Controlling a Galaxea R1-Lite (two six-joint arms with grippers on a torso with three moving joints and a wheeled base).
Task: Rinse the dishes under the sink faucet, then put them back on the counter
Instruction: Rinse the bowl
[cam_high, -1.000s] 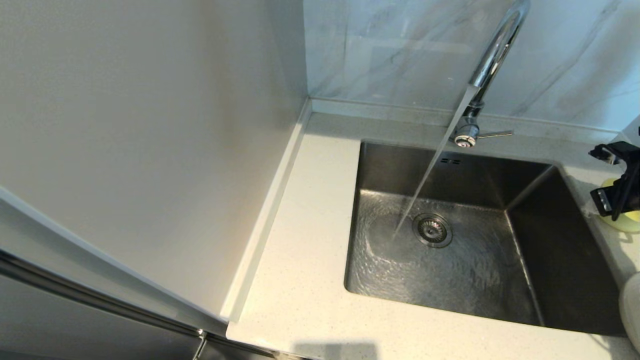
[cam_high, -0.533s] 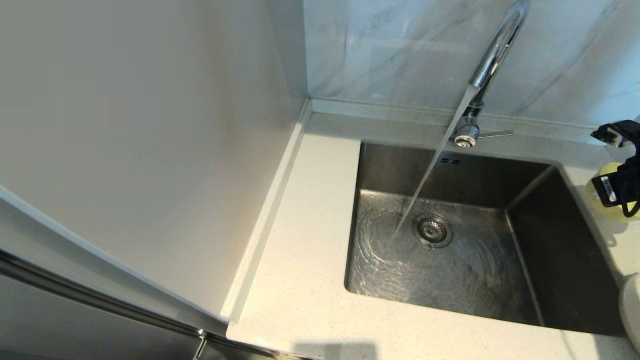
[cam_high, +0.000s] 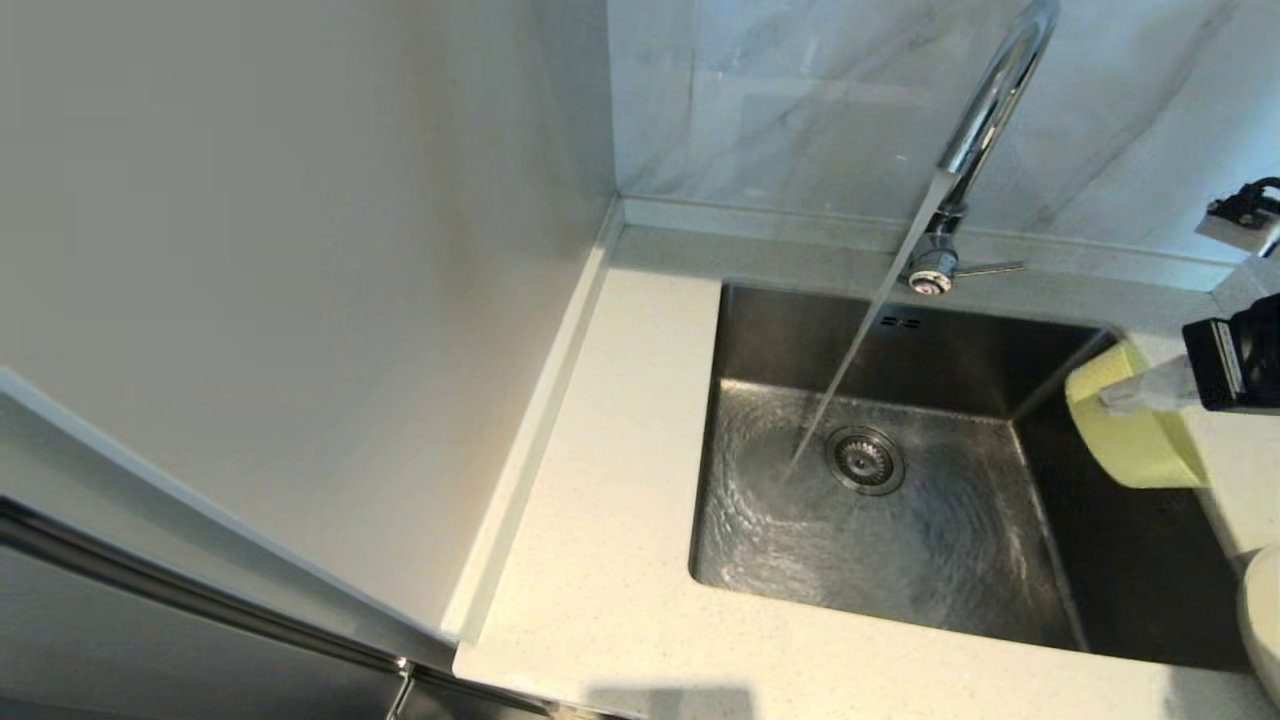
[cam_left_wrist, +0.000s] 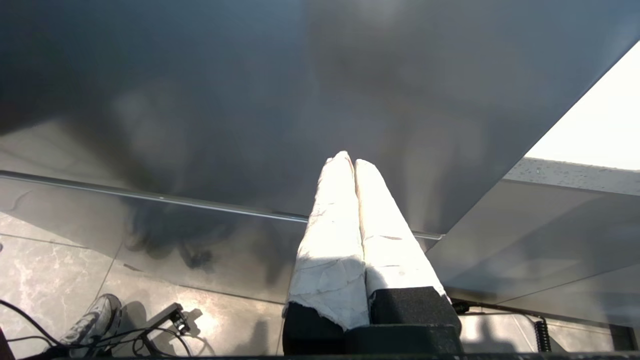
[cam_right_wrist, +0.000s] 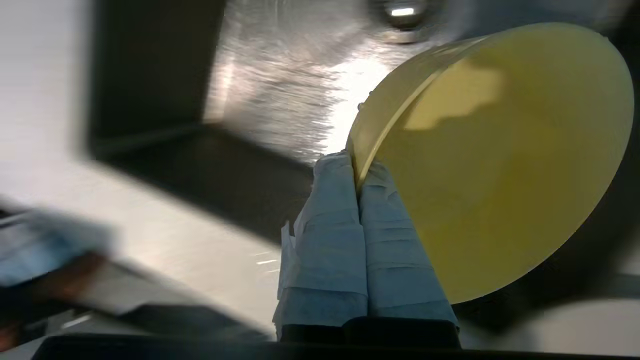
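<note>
The left gripper (cam_left_wrist: 354, 162), clenched on nothing, hangs beside the cabinet front; the right gripper (cam_right_wrist: 357, 175) pinches the pale-yellow bowl (cam_high: 1135, 425) by its rim, tilted, over the sink (cam_high: 1000, 560) at its three o'clock edge; at twelve o'clock the faucet (cam_high: 985, 110) runs water beside the drain (cam_high: 865, 460).

Pale-yellow bowl (cam_high: 1135, 425) tipped sideways over the sink (cam_high: 900, 500) (right edge), faucet (cam_high: 985, 120) running, plate apparently partly in view
</note>
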